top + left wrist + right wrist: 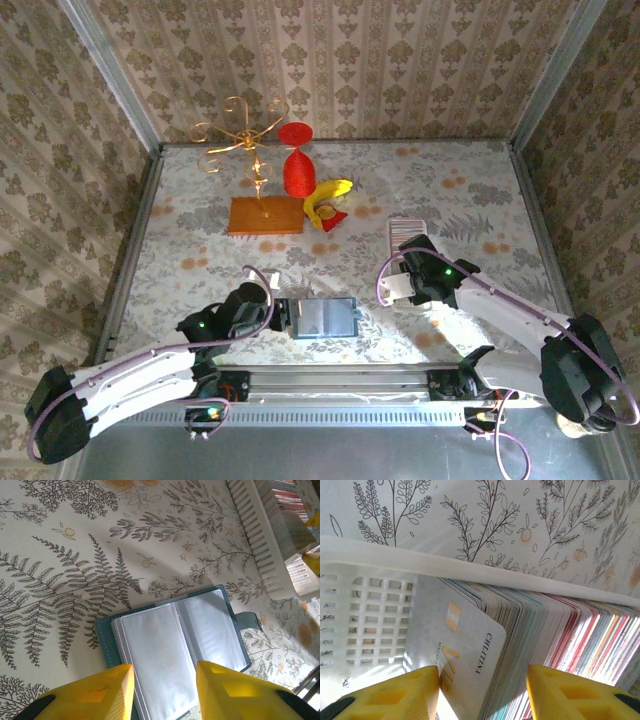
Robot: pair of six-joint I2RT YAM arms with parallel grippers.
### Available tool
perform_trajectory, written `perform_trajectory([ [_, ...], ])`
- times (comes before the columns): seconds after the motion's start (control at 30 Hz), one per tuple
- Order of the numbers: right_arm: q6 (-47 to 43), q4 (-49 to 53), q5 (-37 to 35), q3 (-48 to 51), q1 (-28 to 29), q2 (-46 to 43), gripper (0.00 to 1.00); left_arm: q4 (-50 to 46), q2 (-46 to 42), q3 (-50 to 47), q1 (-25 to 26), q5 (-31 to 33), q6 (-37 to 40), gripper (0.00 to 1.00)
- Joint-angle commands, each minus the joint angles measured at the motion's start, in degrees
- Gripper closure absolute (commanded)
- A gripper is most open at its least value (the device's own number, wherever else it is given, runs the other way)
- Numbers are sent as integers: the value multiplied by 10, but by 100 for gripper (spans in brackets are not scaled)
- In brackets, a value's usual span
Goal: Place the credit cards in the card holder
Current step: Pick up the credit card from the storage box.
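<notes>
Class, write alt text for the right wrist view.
A white slotted tray holds a packed row of credit cards standing on edge. The open right gripper straddles the front cards. A leaf-print tablecloth lies beyond.

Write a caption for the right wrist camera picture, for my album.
The right claw, open, poised at the front of a row of credit cards standing in a white slotted basket.

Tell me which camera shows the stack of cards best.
Right wrist: the cards stand in the white basket close up, the front card's print readable. Left wrist catches their coloured edges at its top right corner. Top external gives a small pale striped patch.
</notes>
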State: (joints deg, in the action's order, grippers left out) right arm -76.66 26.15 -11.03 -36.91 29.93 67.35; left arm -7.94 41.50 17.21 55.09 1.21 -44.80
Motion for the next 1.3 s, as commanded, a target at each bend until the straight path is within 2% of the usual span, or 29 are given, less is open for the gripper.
perform_trajectory([
  [0.0, -4, 8, -19, 2, 6, -14, 58, -7, -5, -9, -1, -7, -5, 63],
  [0.53, 15, 43, -28, -3, 22, -57, 83, -3, -5, -12, -1, -3, -16, 65],
  [0.73, 49, 106, -29, -10, 44, -95, 93, 1, -5, -10, -1, -4, -18, 65],
  [0.83, 110, 191, -14, -38, 88, -117, 95, -5, -5, -9, -2, -3, -19, 65],
  [0.87, 133, 229, -7, -52, 106, -124, 100, -9, -5, -8, -2, -3, -19, 66],
  [0.97, 234, 297, 7, -92, 162, -149, 100, -17, -6, -4, -4, 1, -20, 65],
  [1.03, 331, 308, 16, -119, 196, -164, 100, -18, -6, -3, -4, 1, -23, 65],
  [1.17, 588, 225, 20, -151, 237, -167, 100, -17, -4, -3, -5, 3, -29, 66],
  [1.27, 828, 123, 33, -143, 245, -149, 100, -17, 4, -2, -6, 2, -35, 66],
])
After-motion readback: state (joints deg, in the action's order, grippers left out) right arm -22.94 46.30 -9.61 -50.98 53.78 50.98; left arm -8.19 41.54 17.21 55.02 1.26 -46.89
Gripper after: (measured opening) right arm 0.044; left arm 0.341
